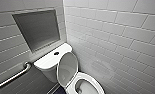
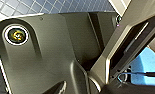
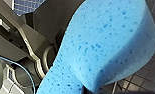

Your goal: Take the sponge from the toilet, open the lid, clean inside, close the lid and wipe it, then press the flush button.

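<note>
- The sponge (image 3: pixel 105 47) is soft, open-pored foam, bright blue and matt, speckled with small darker holes.
- The toilet (image 1: pixel 49 61) is white ceramic, smooth with a glossy glaze.
- The lid (image 1: pixel 67 67) looks like smooth white plastic with a soft sheen.
- The flush button (image 1: pixel 56 53) is dark; I can't tell what it's made of.
- The grab bar (image 1: pixel 13 77) is bright polished metal.
- The wall tiles (image 1: pixel 123 37) are smooth, glazed white.
- The recessed panel (image 1: pixel 39 27) is flat grey and matt.
- The floor tiles (image 3: pixel 143 82) are dark and dull.
</note>
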Motion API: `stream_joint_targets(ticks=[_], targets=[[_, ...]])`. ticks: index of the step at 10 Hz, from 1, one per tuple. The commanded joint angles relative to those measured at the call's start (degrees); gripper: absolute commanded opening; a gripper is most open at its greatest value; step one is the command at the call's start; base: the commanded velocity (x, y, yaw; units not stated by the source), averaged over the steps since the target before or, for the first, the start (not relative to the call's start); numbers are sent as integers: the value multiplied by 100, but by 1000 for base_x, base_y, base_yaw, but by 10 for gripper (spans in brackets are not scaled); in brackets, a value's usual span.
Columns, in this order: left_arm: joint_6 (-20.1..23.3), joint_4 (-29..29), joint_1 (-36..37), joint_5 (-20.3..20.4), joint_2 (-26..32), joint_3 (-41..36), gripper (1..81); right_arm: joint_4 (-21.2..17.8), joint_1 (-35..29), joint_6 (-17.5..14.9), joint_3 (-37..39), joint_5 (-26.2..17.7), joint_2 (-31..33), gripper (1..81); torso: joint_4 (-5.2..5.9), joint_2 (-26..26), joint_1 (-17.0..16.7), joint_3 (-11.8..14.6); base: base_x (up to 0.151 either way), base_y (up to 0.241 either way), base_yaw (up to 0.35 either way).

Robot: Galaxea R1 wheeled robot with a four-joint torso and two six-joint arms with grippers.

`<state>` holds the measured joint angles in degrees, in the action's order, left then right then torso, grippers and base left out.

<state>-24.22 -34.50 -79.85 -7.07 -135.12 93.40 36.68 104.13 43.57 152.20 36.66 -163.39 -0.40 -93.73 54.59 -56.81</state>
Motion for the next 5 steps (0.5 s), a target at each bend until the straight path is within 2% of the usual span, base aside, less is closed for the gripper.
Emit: stream_joint_targets(ticks=[1, 4, 5], targets=[[84, -101, -123, -207, -306, 460, 811, 146, 209, 11, 19, -203, 94, 10, 0, 553, -358, 0, 0, 0, 0], [120, -101, -194, -207, -525, 653, 811, 155, 192, 11, 19, -212, 85, 10, 0, 1185, -765, 0, 0, 0, 0], [163, -101, -220, -207, -578, 696, 811, 155, 192, 11, 19, -203, 85, 10, 0, 828, -533, 0, 0, 0, 0]])
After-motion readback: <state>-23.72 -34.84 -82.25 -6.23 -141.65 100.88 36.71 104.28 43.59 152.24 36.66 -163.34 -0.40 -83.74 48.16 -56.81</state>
